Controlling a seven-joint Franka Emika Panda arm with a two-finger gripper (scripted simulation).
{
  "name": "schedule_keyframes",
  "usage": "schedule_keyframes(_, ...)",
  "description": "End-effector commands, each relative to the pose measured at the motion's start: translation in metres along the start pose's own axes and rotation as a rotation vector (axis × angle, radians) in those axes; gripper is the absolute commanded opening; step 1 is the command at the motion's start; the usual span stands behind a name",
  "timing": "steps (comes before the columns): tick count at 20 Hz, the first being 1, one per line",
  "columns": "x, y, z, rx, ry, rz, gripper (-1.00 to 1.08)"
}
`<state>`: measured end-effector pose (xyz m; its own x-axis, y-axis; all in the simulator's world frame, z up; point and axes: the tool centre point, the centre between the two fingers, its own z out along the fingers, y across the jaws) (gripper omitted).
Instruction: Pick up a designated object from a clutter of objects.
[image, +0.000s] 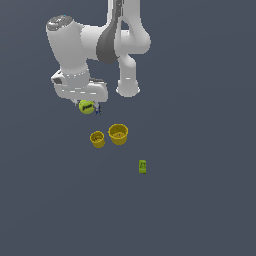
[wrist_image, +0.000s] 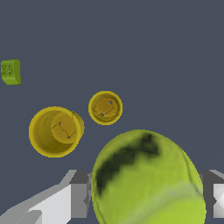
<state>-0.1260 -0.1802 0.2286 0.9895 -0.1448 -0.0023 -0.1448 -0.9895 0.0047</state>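
The designated object, a yellow-green ball with a dark mark across it, sits right under the white hand in the exterior view. My gripper is shut on it. In the wrist view the ball looms large between two grey fingers, one on each side of it. The rest of the clutter lies apart from the ball on the dark floor: a larger yellow cup, a smaller yellow cup and a small green box.
The wrist view shows the larger cup, the smaller cup and the green box, all small and well beyond the ball. A tiny dark bluish thing shows beside the ball. The arm's white links rise behind.
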Motion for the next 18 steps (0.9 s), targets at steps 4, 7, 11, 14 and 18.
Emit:
schedule_keyframes(4, 0.001, -0.01, -0.051, -0.001, 0.001, 0.0, -1.0)
schedule_keyframes(7, 0.002, -0.016, -0.078, -0.001, 0.001, 0.0, -1.0)
schedule_keyframes(11, 0.004, -0.024, -0.116, 0.0, 0.001, -0.001, -1.0)
schedule_keyframes(14, 0.005, -0.03, -0.141, 0.002, 0.002, -0.002, -1.0)
schedule_keyframes(18, 0.008, -0.036, -0.169, 0.003, 0.002, -0.002, -1.0)
